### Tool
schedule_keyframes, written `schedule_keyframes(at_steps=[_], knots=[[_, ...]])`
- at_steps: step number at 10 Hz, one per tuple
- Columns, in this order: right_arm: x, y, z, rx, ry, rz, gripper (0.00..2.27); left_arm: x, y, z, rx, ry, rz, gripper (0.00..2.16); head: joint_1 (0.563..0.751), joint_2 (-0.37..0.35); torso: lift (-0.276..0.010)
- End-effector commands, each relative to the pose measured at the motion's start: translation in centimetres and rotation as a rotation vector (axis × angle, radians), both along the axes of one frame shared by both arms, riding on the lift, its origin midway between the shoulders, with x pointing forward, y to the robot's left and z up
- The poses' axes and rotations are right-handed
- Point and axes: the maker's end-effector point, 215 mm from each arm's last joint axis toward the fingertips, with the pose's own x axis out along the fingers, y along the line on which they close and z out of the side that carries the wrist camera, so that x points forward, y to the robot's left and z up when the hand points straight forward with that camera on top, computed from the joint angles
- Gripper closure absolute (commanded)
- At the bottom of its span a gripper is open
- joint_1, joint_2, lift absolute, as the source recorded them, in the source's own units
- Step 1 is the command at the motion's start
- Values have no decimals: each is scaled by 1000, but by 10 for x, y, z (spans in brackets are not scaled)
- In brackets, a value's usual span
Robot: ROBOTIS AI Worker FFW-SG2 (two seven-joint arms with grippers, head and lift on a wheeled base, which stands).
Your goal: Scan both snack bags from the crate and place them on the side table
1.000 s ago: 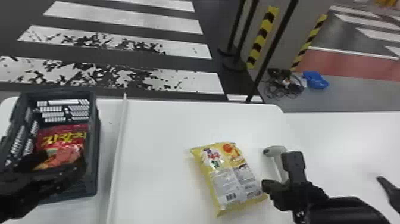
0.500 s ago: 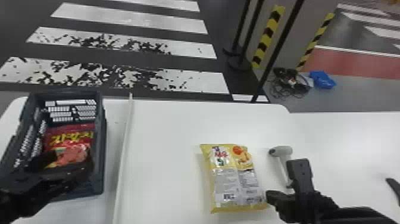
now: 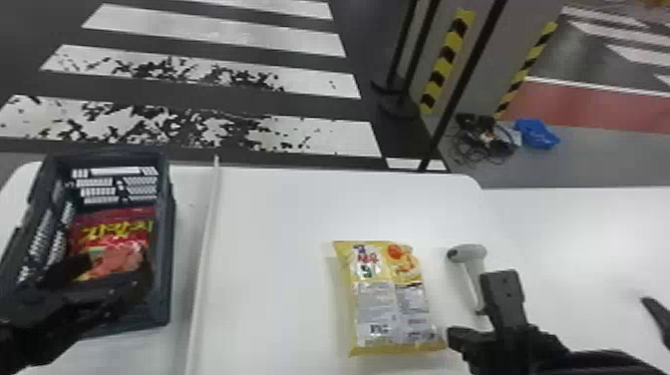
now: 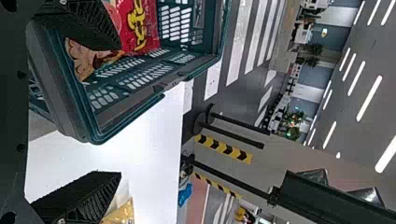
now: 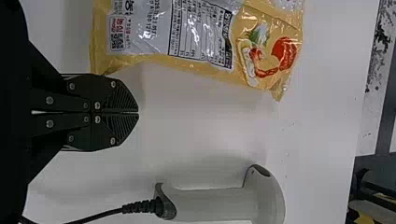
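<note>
In the head view, my left gripper (image 3: 107, 286) is over the dark crate (image 3: 172, 239), above the red snack bag (image 3: 112, 224) inside it. The left wrist view has this gripper (image 4: 119, 111) open beside the crate (image 4: 154, 91), with one finger overlapping the red bag (image 4: 148, 28). The yellow snack bag (image 3: 391, 304) lies flat on the white table, printed back up. Between it and the grey scanner (image 3: 468, 254) is my right gripper (image 3: 456, 336), near the bag's lower corner. Seen from its wrist, the right gripper (image 5: 138, 113) is shut and empty, between the yellow bag (image 5: 205, 32) and scanner (image 5: 224, 203).
A thin white strip (image 3: 203, 249) runs along the table between crate and yellow bag. The white side surface (image 3: 588, 234) extends to the right, with a dark object (image 3: 655, 311) at its far edge. A cable (image 5: 98, 217) trails from the scanner.
The yellow bag has turned from slanted to nearly straight. My right gripper has moved slightly toward the robot beside it. The whole head view has shifted a little; my left gripper stays over the crate.
</note>
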Motion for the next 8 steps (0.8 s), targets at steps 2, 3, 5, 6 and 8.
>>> schedule_keyframes(at_steps=[2, 3, 5, 6, 8], knots=[[-3, 10, 1, 17, 11, 13, 2260, 0, 0, 0, 0, 0, 0, 33, 695, -235, -95], [-4, 14, 2, 20, 11, 16, 2260, 0, 0, 0, 0, 0, 0, 33, 695, -228, -95], [-1, -3, 5, -45, 7, -1, 2260, 0, 1, 0, 0, 1, 1, 33, 695, -222, -95], [3, -24, 14, -108, -12, -34, 2256, -1, 0, -1, 0, 1, 0, 33, 695, -231, -95], [13, -37, 45, -84, -100, -62, 1636, -1, 0, -2, -1, 3, 0, 33, 695, -270, -95]])
